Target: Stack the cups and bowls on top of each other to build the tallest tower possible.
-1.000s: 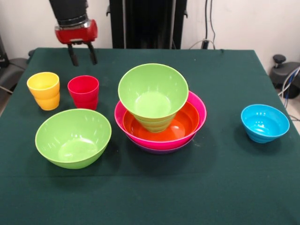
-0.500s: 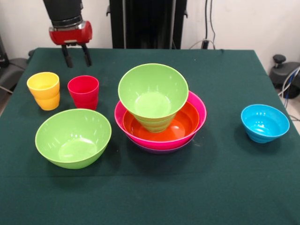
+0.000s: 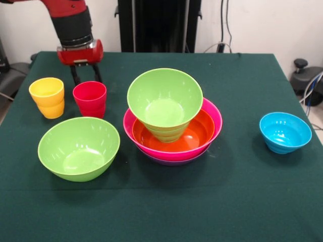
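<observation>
Behind the red cup (image 3: 90, 98), toward the far side of the counter (image 3: 242, 201), we see the gripper (image 3: 86, 75) hanging with its jaws spread apart and holding nothing. The cup stands upright, its long axis vertical and mouth up, just in front of the jaws and a little below them, so we judge the coming move to be a short reach forward and down onto its rim. The yellow cup (image 3: 47, 97) stands just beside the red one, which leaves little room on that side. The tower (image 3: 171, 118) sits at mid-counter, a lime green bowl (image 3: 164, 98) tilted on top. A second green bowl (image 3: 78, 147) and the blue bowl (image 3: 285, 132) lie loose. The fingertips are hidden behind the red cup's rim, and we cannot tell whether they touch it.
</observation>
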{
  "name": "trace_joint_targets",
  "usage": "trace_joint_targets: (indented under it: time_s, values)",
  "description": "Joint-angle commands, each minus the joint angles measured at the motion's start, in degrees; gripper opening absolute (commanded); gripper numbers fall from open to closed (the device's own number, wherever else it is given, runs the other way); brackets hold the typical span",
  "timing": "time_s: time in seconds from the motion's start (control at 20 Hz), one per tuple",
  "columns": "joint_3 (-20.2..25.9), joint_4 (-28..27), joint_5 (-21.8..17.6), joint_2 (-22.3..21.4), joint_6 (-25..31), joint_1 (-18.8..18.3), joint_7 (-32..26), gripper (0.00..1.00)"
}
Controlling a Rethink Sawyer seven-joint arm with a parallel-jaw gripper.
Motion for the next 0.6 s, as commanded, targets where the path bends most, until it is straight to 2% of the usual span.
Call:
trace_joint_targets:
  time_s: [0.05,0.45,0.6]
  values:
    - [-0.77,-7.42,-5.52,3.86,3.43,3.21,-7.3,1.0]
    - [-0.52,-7.53,-6.01,4.22,3.36,2.7,-7.59,1.0]
    - [0.41,-4.52,-4.14,0.79,4.6,2.21,-7.42,1.0]
